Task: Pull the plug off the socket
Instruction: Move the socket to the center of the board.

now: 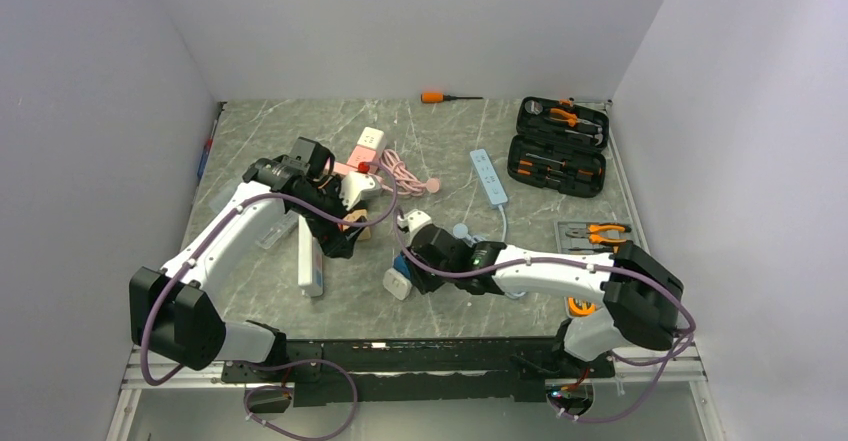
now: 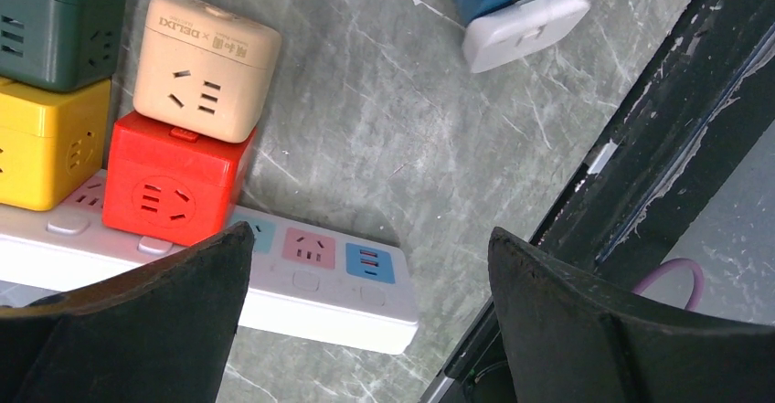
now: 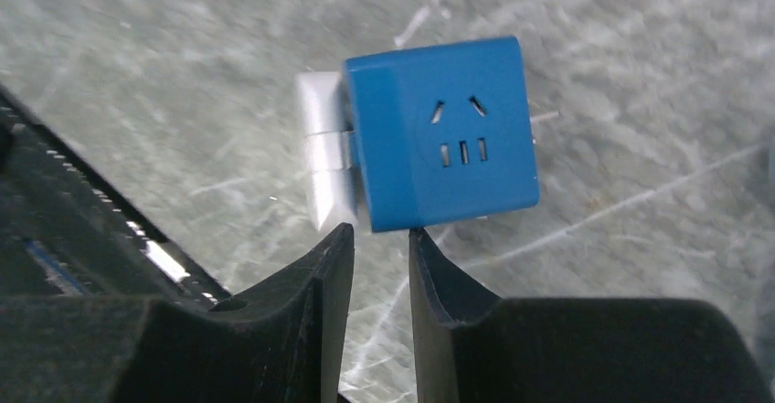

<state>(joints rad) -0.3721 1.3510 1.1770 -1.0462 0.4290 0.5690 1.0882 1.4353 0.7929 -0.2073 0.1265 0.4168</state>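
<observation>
Blue cube (image 3: 439, 133) at barely-open R jaws

"DELIXI" brand mark on the beige cube socket (image 2: 203, 69).

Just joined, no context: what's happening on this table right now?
Two arms are on a plug-pulling job. The right claw sits at the edge of the blue cube socket, jaws narrowed to a slim gap with nothing visibly between them. The white plug is against the cube's side, not yet pulled off. The left claw hangs wide open over the white power strip, which has a red cube against its outlet side, and holds nothing.
</observation>
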